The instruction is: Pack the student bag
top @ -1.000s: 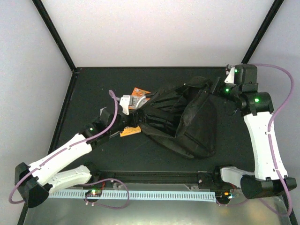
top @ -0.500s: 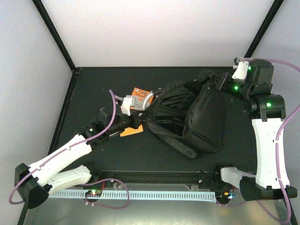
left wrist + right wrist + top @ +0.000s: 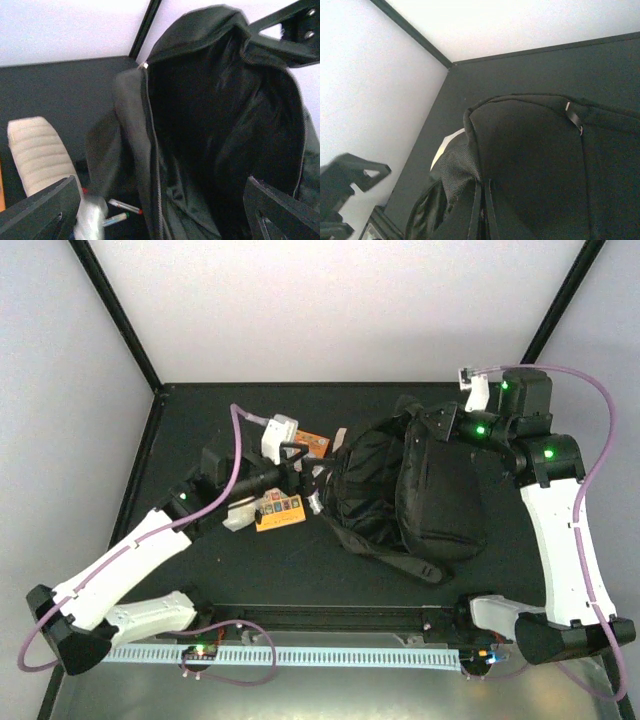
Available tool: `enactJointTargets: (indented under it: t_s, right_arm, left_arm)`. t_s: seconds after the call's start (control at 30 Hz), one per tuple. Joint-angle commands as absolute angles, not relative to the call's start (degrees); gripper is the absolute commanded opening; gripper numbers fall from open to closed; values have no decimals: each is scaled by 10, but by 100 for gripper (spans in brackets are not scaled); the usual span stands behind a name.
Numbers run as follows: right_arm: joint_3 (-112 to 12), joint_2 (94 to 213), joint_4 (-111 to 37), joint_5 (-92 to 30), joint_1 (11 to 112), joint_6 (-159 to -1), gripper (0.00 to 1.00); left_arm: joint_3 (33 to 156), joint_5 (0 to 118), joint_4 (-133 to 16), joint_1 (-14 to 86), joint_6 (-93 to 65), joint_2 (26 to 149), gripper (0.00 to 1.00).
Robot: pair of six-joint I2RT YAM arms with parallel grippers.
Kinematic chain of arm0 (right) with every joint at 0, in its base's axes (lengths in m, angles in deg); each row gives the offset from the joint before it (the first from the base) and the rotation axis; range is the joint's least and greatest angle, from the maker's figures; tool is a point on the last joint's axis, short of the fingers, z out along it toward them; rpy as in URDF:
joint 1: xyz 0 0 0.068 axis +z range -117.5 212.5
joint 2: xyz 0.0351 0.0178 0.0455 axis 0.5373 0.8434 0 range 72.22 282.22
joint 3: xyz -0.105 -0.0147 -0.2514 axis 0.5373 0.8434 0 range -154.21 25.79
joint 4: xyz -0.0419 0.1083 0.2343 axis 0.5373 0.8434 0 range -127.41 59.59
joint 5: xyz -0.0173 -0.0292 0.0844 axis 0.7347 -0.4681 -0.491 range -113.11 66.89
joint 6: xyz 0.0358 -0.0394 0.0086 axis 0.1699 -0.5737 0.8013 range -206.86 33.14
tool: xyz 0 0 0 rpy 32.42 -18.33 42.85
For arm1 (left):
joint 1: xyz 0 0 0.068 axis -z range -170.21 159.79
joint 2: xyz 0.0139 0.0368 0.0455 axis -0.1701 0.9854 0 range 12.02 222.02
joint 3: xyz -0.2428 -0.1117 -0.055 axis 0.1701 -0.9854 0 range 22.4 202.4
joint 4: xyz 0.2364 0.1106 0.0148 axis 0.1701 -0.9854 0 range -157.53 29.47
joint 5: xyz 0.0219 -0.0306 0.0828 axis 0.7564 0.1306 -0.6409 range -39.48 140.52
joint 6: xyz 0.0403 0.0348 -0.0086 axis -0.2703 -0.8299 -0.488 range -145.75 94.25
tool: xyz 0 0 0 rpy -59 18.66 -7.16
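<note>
The student bag (image 3: 412,492) is a large black backpack, slumped in the middle of the table with its unzipped mouth facing left. My left gripper (image 3: 308,468) is open just before that mouth, nothing between its fingers (image 3: 41,210). In the left wrist view the bag's dark inside (image 3: 215,125) fills the frame beyond the zip edge (image 3: 150,135). My right gripper (image 3: 438,426) is shut on the bag's top at the far right, holding it up. The right wrist view shows the bag's fabric (image 3: 530,160) and a strap (image 3: 482,215).
An orange box (image 3: 314,441) lies behind the left gripper. An orange card (image 3: 279,511) and a whitish pouch (image 3: 236,519) lie beneath the left arm. A beige ribbed thing (image 3: 37,152) and pens in clear plastic (image 3: 117,212) lie left of the bag's mouth. Black frame posts edge the table.
My left gripper has opened and swung toward the back, now facing the bag's mouth. The right arm has shifted the bag's top leftward; the bag stands more bunched up.
</note>
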State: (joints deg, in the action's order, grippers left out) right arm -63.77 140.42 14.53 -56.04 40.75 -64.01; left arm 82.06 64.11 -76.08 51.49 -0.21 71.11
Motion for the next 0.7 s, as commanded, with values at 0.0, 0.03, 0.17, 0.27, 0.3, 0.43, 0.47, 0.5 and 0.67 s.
enactJointTargets:
  t_s: [0.0, 0.03, 0.17, 0.27, 0.3, 0.43, 0.47, 0.5, 0.67]
  right_arm:
    - [-632, 1390, 106, -595, 410, -650, 2]
    - [-630, 1390, 106, -600, 410, -650, 2]
    - [-625, 1385, 106, -614, 413, -653, 2]
    - [-620, 1382, 112, -618, 419, -658, 2]
    - [-618, 1381, 113, -618, 421, -659, 2]
    - [-595, 1372, 107, -619, 437, -656, 2]
    - [-589, 1368, 104, -619, 441, -656, 2]
    - [-584, 1366, 103, -617, 446, -656, 2]
    - [-563, 1352, 102, -600, 452, -657, 2]
  left_arm:
    - [913, 637, -844, 510, -82, 755, 93]
    - [933, 640, -864, 510, -92, 772, 93]
    - [982, 640, -909, 511, -128, 824, 91]
    - [999, 635, -915, 510, -140, 849, 91]
    - [1003, 637, -915, 510, -140, 859, 91]
    - [1024, 660, -912, 510, -131, 904, 92]
    - [1028, 666, -910, 510, -127, 913, 91]
    - [1032, 674, -907, 511, -125, 920, 88]
    - [1049, 681, -911, 509, -122, 955, 62]
